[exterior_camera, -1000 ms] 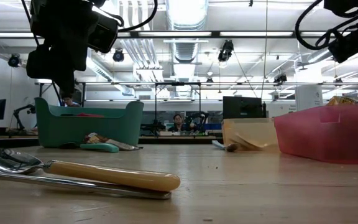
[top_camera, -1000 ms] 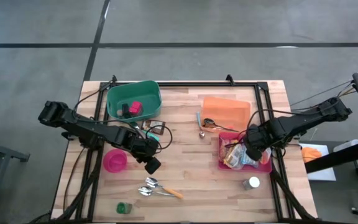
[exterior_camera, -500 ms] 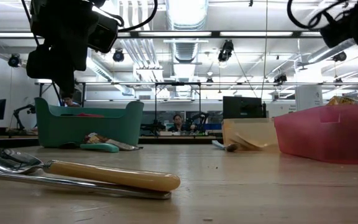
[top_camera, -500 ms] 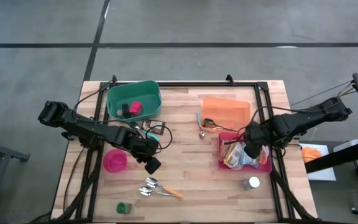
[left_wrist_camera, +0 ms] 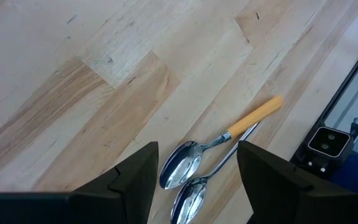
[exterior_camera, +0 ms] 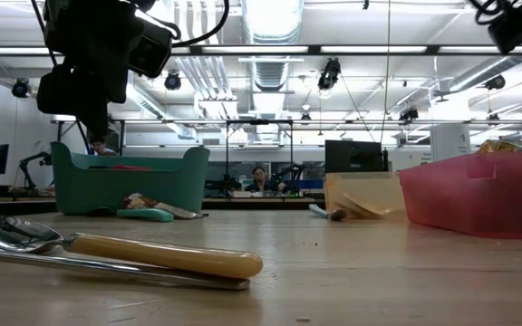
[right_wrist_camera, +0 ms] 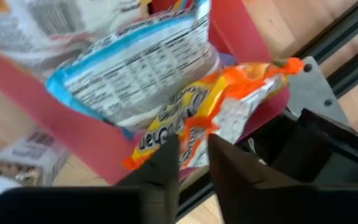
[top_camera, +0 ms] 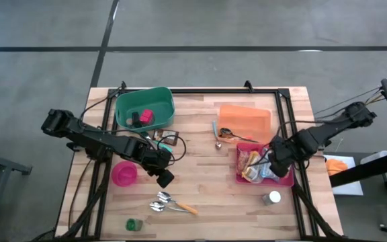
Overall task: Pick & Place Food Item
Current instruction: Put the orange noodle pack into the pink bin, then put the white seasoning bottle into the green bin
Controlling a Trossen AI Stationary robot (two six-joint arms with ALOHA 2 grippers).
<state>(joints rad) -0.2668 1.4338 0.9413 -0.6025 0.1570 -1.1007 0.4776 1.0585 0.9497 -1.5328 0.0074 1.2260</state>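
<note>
The orange snack packet [right_wrist_camera: 213, 118] lies below the narrowed, empty fingers of the right gripper [right_wrist_camera: 193, 155], at the outer edge of the pink bin [top_camera: 287, 180] with the other wrapped snacks [right_wrist_camera: 129, 62]. A second ago that gripper sat deeper over the bin's contents; it has since shifted outward and lifted out of the low view, with the pick still to be made. The left gripper [left_wrist_camera: 194, 171] waits spread above the spoons [left_wrist_camera: 194, 165] on the worktop [top_camera: 200, 181].

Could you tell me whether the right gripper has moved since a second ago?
Yes. In the high view the right gripper has shifted slightly toward the table's right edge over the pink tray, its fingers empty above an orange snack packet.
</note>
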